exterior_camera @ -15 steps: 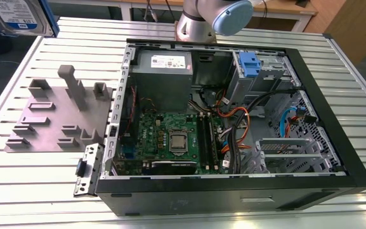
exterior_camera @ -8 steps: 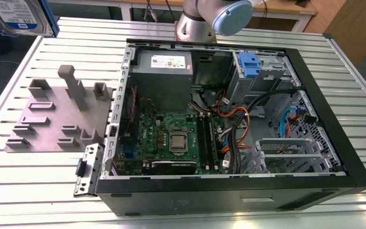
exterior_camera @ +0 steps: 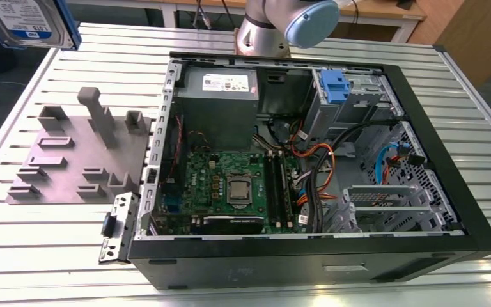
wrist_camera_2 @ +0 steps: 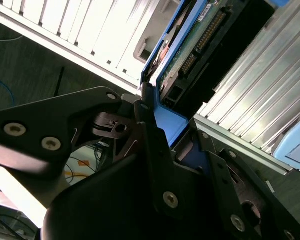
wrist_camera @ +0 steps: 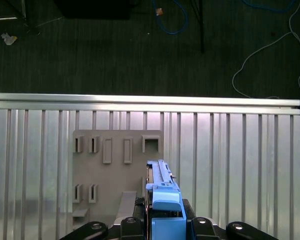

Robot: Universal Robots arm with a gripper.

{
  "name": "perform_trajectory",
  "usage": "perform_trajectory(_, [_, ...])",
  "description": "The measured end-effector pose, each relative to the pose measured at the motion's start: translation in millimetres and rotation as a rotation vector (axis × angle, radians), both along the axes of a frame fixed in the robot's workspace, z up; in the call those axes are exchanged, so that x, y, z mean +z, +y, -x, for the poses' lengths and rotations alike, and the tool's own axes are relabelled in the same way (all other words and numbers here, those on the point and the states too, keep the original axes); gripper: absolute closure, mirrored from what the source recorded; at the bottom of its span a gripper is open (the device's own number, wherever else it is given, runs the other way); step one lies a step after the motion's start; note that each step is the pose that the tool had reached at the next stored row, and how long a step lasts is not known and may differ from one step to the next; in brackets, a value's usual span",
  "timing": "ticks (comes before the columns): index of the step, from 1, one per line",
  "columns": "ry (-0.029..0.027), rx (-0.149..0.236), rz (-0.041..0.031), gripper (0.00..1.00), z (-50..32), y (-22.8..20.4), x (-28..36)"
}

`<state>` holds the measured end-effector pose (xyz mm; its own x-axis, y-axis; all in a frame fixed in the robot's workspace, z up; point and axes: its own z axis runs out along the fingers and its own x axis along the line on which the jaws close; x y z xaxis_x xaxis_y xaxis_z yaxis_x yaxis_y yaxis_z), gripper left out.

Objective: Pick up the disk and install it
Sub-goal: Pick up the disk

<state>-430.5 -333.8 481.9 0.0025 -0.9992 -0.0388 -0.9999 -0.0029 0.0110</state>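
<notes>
1. Gripper [wrist_camera_2: 172,131] pinches the disk [exterior_camera: 31,22] by its blue caddy rails, jaws pressed onto both sides.
2. Disk hangs in the air at the far corner on the exterior view's left, label showing, well apart from the open computer case [exterior_camera: 314,256].
3. First wrist view: disk edge-on against the grey fixture plate [wrist_camera: 115,150] lying on the slatted table [wrist_camera: 240,150].
4. Drive cage [exterior_camera: 352,102] sits far right inside the case.
</notes>
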Motion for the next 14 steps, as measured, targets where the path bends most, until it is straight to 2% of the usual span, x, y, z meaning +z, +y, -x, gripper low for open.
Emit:
perform_trajectory(6, [0.0001, 0.000, 0.0001, 0.64, -0.4, 0.0, 0.5])
perform_trajectory(14, [0.0000, 0.000, 0.0000, 0.64, -0.4, 0.0, 6.9])
